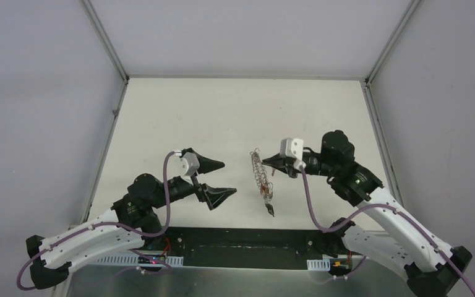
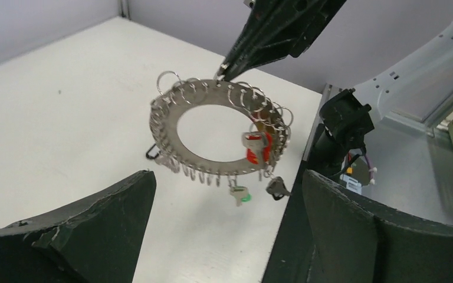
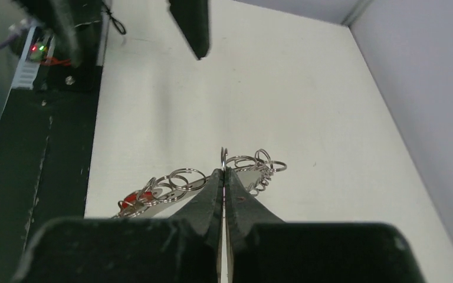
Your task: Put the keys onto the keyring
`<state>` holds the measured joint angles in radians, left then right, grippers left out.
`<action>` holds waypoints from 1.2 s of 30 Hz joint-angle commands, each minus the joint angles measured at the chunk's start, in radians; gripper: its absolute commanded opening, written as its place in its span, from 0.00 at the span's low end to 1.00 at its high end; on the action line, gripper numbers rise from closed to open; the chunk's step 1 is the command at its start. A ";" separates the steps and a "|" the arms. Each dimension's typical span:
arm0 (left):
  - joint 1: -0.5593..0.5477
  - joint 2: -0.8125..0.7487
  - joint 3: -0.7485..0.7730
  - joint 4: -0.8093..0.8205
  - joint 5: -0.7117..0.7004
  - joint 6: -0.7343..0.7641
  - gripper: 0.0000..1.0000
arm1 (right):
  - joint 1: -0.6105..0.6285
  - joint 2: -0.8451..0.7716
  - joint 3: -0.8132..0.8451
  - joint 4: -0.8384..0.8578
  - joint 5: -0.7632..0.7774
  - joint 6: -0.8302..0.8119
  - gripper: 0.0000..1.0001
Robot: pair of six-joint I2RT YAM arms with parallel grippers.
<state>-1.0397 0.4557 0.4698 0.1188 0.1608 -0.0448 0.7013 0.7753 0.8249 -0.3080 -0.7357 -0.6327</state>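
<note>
Fingers (image 2: 94,230) of the left jaws are spread to their widest, and nothing is held between them. Just ahead of their tips, the keyring (image 2: 166,127) is held in the air, lifted clear of the desk (image 1: 222,111). Its wide central hole is turned toward the left jaws in the left wrist view, and it is seen edge-on from above. The left jaws and the keyring are set apart by a gap. Small silver loops are ranged all along the ring's outer edge. Beneath its lower rim, on the side nearer the arm bases, a green-tagged key (image 2: 240,194) and a black-tagged key (image 2: 276,187) are seen hanging. Which loops carry them cannot be made out. A red-tagged key (image 2: 253,154) is laid against the ring's face just above them. At the far, upper edge of the keyring the right jaws are shut tight on one of the small loops. Their two fingertips (image 3: 212,188) are pressed together with only the thin metal between them. Beyond both pairs of jaws the pale desk is bounded by grey walls (image 1: 235,31).
</note>
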 commanded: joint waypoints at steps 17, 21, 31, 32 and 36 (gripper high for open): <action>0.001 0.412 0.154 -0.365 -0.349 -0.729 0.97 | -0.343 0.357 0.247 0.089 0.449 0.856 0.00; 0.000 0.632 0.302 -0.407 -0.351 -0.746 0.94 | -0.460 0.392 0.280 0.024 0.454 0.920 0.00; 0.020 1.265 0.844 -0.647 -0.375 -0.739 0.76 | -0.648 0.385 0.220 -0.058 0.682 1.033 0.00; 0.022 1.317 0.897 -0.664 -0.367 -0.742 0.74 | -0.652 0.378 0.211 -0.063 0.713 1.036 0.00; 0.027 1.486 1.081 -0.739 -0.378 -0.775 0.69 | -0.665 0.355 0.193 -0.091 0.892 1.057 0.00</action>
<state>-1.0260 1.8400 1.4067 -0.4934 -0.2005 -0.7784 0.0479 1.1736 1.0210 -0.3866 -0.0414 0.3740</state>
